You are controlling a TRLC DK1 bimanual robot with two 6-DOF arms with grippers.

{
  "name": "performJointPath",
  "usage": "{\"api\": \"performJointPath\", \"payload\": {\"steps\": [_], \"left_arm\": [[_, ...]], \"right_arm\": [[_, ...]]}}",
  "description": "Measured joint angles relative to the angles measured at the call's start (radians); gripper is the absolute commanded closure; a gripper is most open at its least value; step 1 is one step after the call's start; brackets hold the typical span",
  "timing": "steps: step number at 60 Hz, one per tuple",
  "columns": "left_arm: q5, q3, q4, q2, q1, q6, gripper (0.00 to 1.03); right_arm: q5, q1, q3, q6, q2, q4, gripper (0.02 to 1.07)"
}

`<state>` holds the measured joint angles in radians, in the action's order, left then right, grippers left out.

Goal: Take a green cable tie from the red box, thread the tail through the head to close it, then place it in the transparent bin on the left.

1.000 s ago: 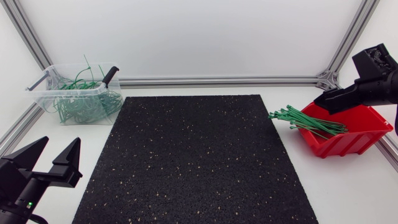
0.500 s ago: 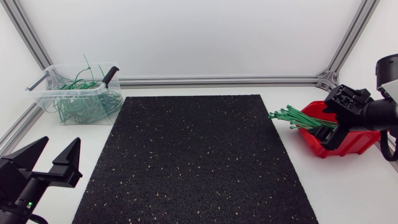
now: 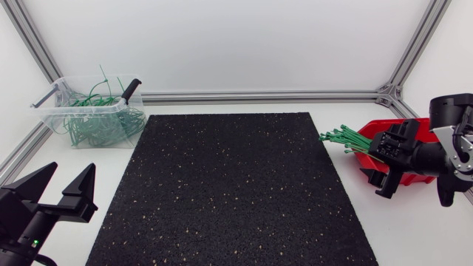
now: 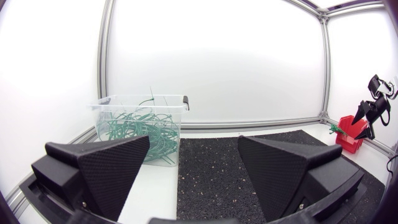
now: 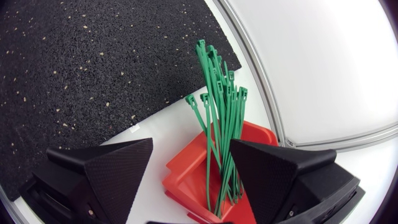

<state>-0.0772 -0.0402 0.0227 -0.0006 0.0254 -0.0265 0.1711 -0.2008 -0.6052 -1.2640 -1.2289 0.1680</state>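
Note:
The red box [image 3: 416,123] stands at the table's right edge, with a bundle of green cable ties [image 3: 344,137] fanning out of it toward the mat. My right gripper [image 3: 383,164] hangs open just above the box's front end. In the right wrist view the cable ties [image 5: 217,118] rise out of the red box [image 5: 193,180] between and ahead of the right gripper [image 5: 191,146], and neither finger touches them. My left gripper [image 3: 71,174] stands open and empty at the near left corner. The transparent bin [image 3: 92,111], holding several closed green ties, is at the far left.
A black speckled mat [image 3: 229,185] covers the table's middle. Aluminium frame rails run along the back and side edges. In the left wrist view the bin [image 4: 140,121] lies ahead of the left gripper [image 4: 193,140], and the red box [image 4: 348,127] is far across the mat.
My right arm has come down from behind the red box to its front end, turning its gripper down over the ties; the fingers have narrowed a little. The left arm is unmoved.

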Motion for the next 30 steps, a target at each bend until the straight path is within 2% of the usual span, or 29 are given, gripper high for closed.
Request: {"api": "performJointPath", "payload": {"steps": [8,13,16,30], "left_arm": [[0.005,0.0,-0.001,0.0,0.0,0.0,0.04],[0.008,0.0,-0.002,0.0,0.0,0.0,0.04],[0.008,0.0,-0.002,0.0,0.0,0.0,0.04],[0.008,0.0,-0.003,0.0,0.0,0.0,0.04]], "right_arm": [[-0.004,0.03,0.048,-0.024,-0.01,-0.087,0.3],[-0.017,0.052,0.079,-0.027,-0.024,-0.154,0.44],[-0.019,0.064,0.096,-0.031,-0.031,-0.196,0.48],[-0.069,0.082,0.129,-0.047,-0.119,-0.395,0.48]]}}
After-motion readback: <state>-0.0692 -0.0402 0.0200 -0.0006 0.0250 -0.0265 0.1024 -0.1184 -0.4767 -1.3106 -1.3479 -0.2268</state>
